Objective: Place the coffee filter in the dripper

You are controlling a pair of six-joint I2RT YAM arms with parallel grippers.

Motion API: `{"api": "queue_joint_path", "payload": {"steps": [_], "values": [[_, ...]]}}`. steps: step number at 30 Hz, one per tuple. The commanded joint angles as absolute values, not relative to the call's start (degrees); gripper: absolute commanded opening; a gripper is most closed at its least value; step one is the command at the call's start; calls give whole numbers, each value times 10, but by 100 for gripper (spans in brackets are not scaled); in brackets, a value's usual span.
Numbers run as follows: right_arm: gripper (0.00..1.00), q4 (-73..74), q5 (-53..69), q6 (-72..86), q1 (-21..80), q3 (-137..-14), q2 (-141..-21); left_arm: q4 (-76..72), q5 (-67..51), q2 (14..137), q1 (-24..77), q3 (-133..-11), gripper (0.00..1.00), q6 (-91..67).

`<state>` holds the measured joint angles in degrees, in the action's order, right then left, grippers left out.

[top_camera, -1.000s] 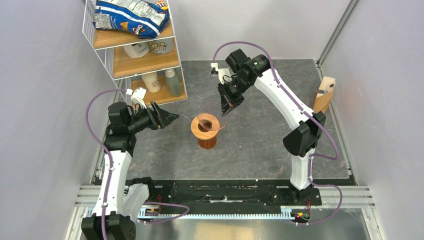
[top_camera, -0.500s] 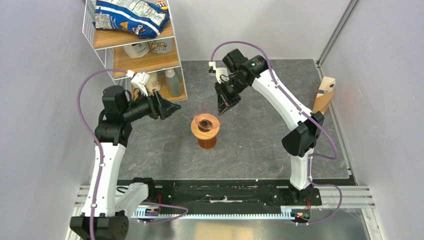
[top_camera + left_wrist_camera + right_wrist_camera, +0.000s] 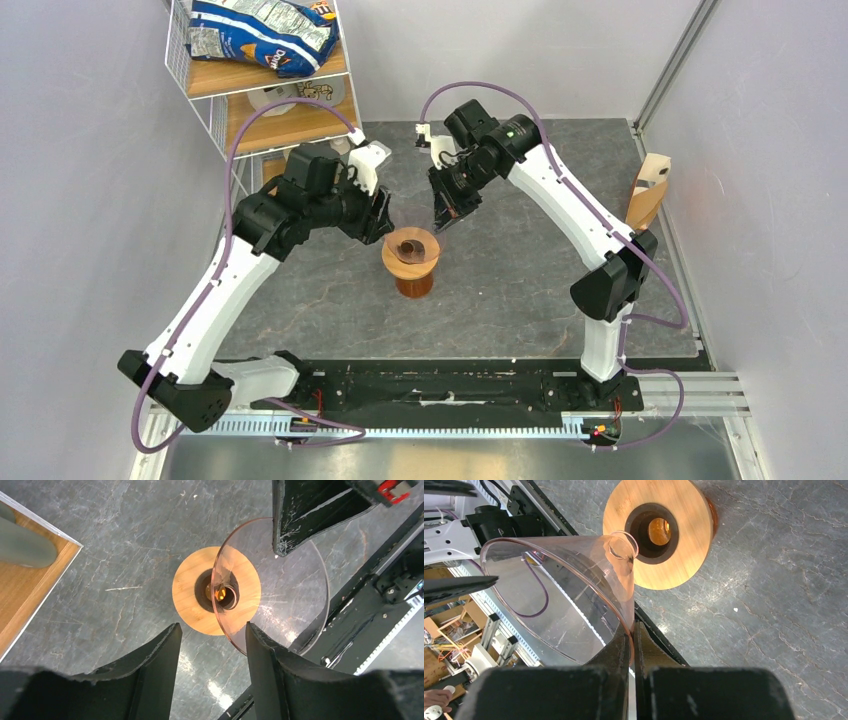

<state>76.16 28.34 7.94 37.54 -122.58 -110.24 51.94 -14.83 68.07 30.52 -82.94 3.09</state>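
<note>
Right jaws pinching coffee filter point(image 3: 559, 595), tip seemingly over dripper point(image 3: 694, 535)

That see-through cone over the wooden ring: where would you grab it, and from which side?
By its thin wide rim, one finger inside the wall and one outside, coming from the wide end. The clear pink-tinted cone tapers to a small spout that must be free to enter the dark hole of the round light-wood ring. The right tool pinches it just so.

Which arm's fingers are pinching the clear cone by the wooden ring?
The right gripper: its fingers are shut on the rim of the clear cone. The left gripper has its fingers open.
</note>
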Motion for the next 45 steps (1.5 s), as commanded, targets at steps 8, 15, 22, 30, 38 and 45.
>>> {"api": "queue_joint_path", "payload": {"steps": [8, 15, 22, 30, 38, 45], "values": [[0, 737, 282, 86, 389, -1224, -1061, 537, -114, 719, 323, -877, 43, 60], [0, 733, 269, 88, 393, -1223, -1052, 539, -139, 743, 323, -881, 34, 34], [0, 729, 268, 93, 394, -1216, -1044, 540, -149, 754, 322, -877, 20, 16], [48, 736, 248, 68, 385, -1238, -1027, 540, -178, 757, 295, -875, 2, -35], [85, 707, 311, 55, 293, -1194, -978, 548, -244, 789, 244, -865, 2, -77], [97, 613, 296, 57, 265, -1100, -896, 521, -271, 805, 226, -856, 2, -93]]}}
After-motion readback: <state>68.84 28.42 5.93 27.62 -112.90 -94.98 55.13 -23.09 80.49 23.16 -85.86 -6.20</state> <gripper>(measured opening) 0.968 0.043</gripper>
